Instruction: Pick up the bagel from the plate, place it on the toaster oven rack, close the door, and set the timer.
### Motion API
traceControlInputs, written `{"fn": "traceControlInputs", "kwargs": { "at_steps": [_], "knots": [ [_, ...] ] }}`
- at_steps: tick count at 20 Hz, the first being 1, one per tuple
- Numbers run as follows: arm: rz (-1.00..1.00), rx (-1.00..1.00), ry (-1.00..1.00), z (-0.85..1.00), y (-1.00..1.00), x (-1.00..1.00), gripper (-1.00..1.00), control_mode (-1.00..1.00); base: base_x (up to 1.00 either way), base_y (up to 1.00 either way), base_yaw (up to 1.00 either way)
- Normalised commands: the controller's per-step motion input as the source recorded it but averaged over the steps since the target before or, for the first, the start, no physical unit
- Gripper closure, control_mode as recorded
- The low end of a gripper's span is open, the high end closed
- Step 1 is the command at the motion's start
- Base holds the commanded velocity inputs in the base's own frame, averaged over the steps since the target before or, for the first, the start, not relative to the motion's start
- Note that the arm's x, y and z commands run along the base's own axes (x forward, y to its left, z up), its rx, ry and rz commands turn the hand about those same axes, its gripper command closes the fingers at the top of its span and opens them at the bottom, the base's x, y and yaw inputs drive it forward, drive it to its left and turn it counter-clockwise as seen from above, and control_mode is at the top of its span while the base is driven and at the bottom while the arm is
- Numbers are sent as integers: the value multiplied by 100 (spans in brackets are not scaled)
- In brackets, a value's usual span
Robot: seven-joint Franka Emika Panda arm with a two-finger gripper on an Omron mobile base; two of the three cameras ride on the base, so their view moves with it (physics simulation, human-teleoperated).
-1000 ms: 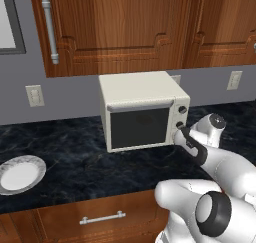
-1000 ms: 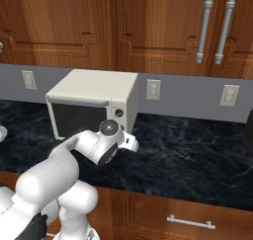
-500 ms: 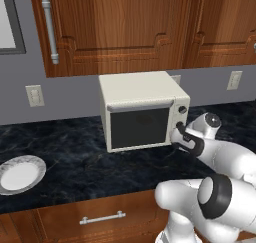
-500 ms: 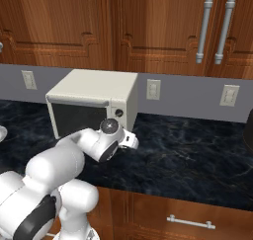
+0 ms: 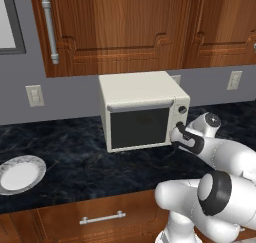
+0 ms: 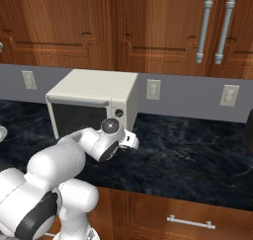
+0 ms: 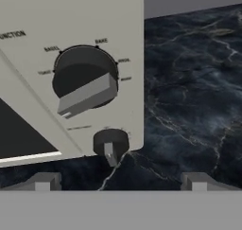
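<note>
Now the gripper [image 7: 120, 181] has eased in closer to the toaster oven [image 5: 140, 94] and its knob column, jaws spread wide, nothing held. Door [image 5: 139, 128] shut. The bagel is probably behind its dark glass, since the plate [image 5: 40, 163] at eight o'clock lies bare. Lowest knob [image 7: 110, 146] sits at six o'clock, with nothing in the way.

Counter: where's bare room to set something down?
Free: dark counter right of the toaster oven, and the stretch between the plate and the oven. Crowded: the oven's knob side, where the open gripper sits.
</note>
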Motion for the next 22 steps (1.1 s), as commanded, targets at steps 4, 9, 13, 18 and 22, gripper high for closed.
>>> {"fn": "traceControlInputs", "kwargs": {
  "at_steps": [4, 9, 13, 18, 22],
  "knots": [
    [0, 0, 0, -16, 0, 2, -100, -100, 0, 0, 0],
    [0, 0, 0, -21, 0, 3, -100, -100, 0, 0, 0],
    [0, 0, 0, 0, 0, 0, -100, -100, 0, 0, 0],
    [0, 0, 0, 5, 0, 0, -100, -100, 0, 0, 0],
    [0, 0, -1, 3, 0, 3, -100, -100, 0, 0, 0]
  ]
}}
